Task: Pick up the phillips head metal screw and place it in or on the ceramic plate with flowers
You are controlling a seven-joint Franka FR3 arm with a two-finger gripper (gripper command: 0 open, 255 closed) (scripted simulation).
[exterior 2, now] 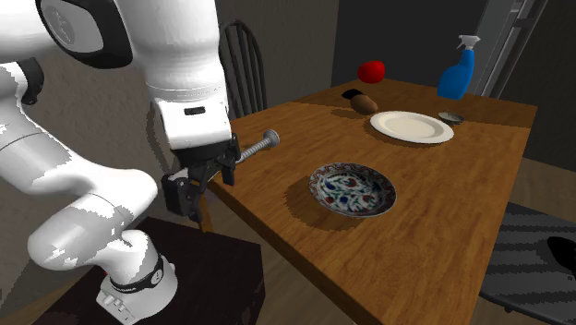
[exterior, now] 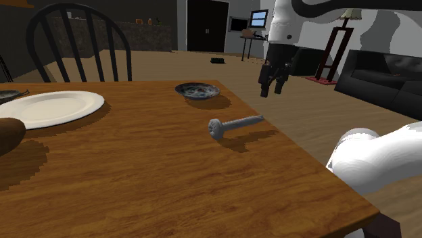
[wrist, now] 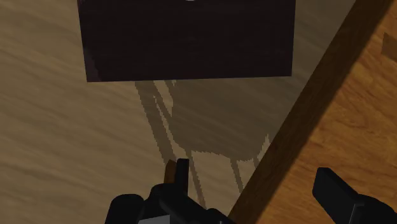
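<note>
Shoulder view, centre: a grey metal screw (exterior: 233,126) lies on its side on the brown wooden bench (exterior: 135,182), with the blue-patterned ceramic plate (exterior: 197,90) just up-frame of it. The black end effector (exterior: 274,82) hangs at upper right, fingers wide apart, holding nothing. Wrist view puts it over the wooden floor (wrist: 63,127) beside the bench edge, so a careless approach could clip that edge, and the round shank may roll; the screw's cross slot is too small to make out.

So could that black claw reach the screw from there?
Probably yes. The screw lies alone near the table edge, nothing over it, and the open gripper hangs just off that edge.
</note>
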